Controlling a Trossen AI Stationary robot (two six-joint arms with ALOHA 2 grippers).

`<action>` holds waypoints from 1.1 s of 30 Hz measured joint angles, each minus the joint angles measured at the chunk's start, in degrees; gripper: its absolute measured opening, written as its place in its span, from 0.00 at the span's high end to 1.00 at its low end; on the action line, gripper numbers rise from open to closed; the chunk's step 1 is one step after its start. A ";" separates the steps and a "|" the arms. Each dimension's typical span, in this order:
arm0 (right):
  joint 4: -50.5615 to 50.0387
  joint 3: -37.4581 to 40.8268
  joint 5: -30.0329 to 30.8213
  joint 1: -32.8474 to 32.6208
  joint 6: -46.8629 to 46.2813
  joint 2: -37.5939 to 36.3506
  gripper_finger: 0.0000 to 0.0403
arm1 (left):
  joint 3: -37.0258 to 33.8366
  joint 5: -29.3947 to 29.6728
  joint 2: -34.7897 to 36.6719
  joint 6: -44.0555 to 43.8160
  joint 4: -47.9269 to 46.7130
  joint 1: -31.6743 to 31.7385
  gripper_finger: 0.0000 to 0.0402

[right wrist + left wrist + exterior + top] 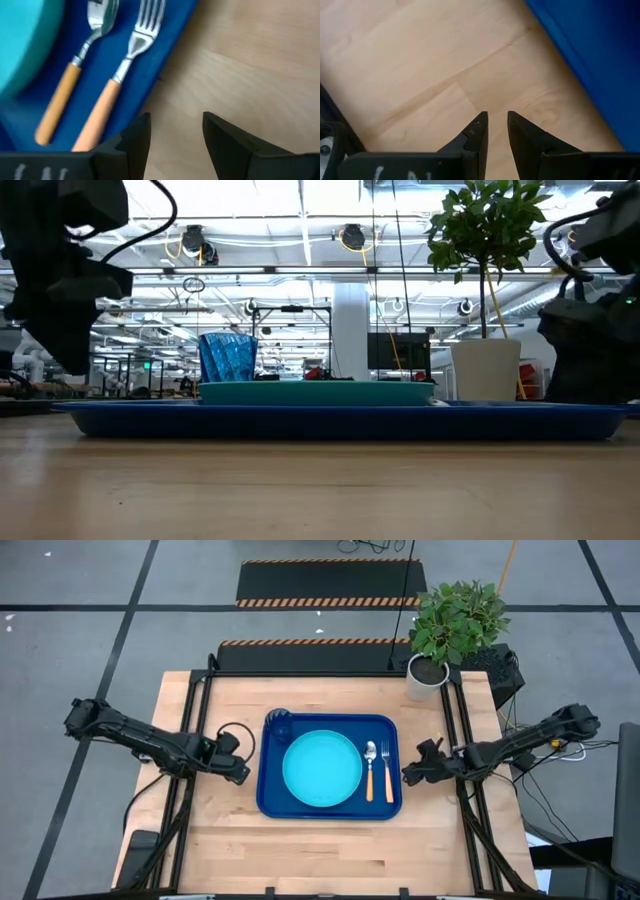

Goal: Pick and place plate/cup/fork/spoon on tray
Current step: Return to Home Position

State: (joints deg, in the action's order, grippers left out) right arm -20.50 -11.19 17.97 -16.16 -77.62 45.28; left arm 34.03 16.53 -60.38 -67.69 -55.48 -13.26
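Right gripper (pixel 172 132), fingers apart and empty, hovers at the tray's (pixel 272 802) 3 o'clock rim. Fork (pixel 387 770) and spoon (pixel 370 769) lie parallel, heads toward 12, beside the plate (pixel 322 769); cup (pixel 279 722) at 10 o'clock. Left gripper (pixel 496 125), fingers narrowly apart, at 9.

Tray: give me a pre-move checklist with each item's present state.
1. Plate lies inside the tray: ok.
2. Cup stands in the tray's far left corner: ok.
3. Spoon and fork lie side by side, right of the plate, inside the rim: ok.
4. Right end effector open, empty, over bare wood beside the tray: ok.
5. Left end effector holds nothing, off the tray's left edge: ok.
6. Cutlery handles touching each other: no.
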 joint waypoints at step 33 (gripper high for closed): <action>-8.39 -2.77 -9.73 -0.07 10.69 -2.21 0.98 | -2.33 4.07 -0.02 7.54 10.81 0.14 0.82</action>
State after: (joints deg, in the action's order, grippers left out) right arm -28.89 -13.96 8.23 -16.24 -66.93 43.07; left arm 31.70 20.60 -60.40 -60.15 -44.66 -13.13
